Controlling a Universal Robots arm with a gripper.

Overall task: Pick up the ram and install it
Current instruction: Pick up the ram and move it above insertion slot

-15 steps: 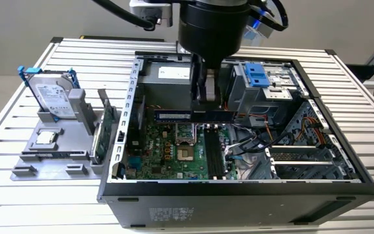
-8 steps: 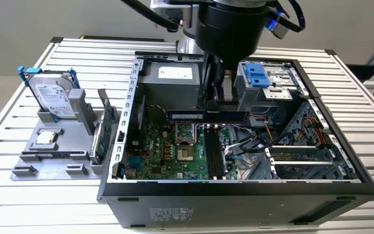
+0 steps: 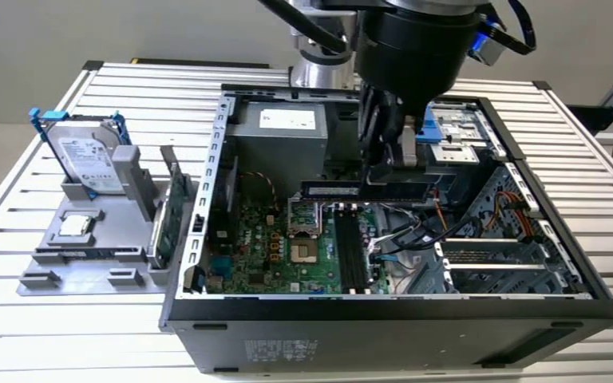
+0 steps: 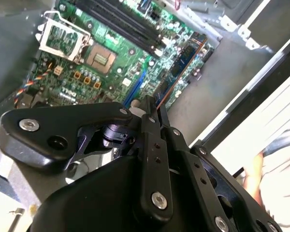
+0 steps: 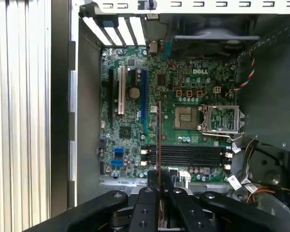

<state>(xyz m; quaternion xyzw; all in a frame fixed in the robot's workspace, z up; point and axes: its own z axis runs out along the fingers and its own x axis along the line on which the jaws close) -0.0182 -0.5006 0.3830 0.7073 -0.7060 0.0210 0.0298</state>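
The ram (image 3: 365, 189) is a long dark stick with black chips, and my gripper (image 3: 385, 177) is shut on it from above. It hangs level inside the open computer case (image 3: 195, 239), above the motherboard (image 3: 259, 239) and crosswise to the black memory slots (image 3: 350, 247). In both wrist views the ram (image 4: 181, 67) (image 5: 159, 140) runs out from between the fingers (image 4: 150, 145) (image 5: 147, 203). In the first wrist view the thin stick crosses over the memory slots (image 5: 186, 155) beside the CPU socket (image 5: 186, 117).
A grey fixture (image 3: 83, 247) at the exterior view's left holds a silver hard drive in a blue frame (image 3: 83, 155), a broader green circuit card (image 3: 173, 207) and a small chip (image 3: 77, 226). The case holds a power supply (image 3: 280, 132), drive bays (image 3: 461, 132) and loose cables (image 3: 424, 231).
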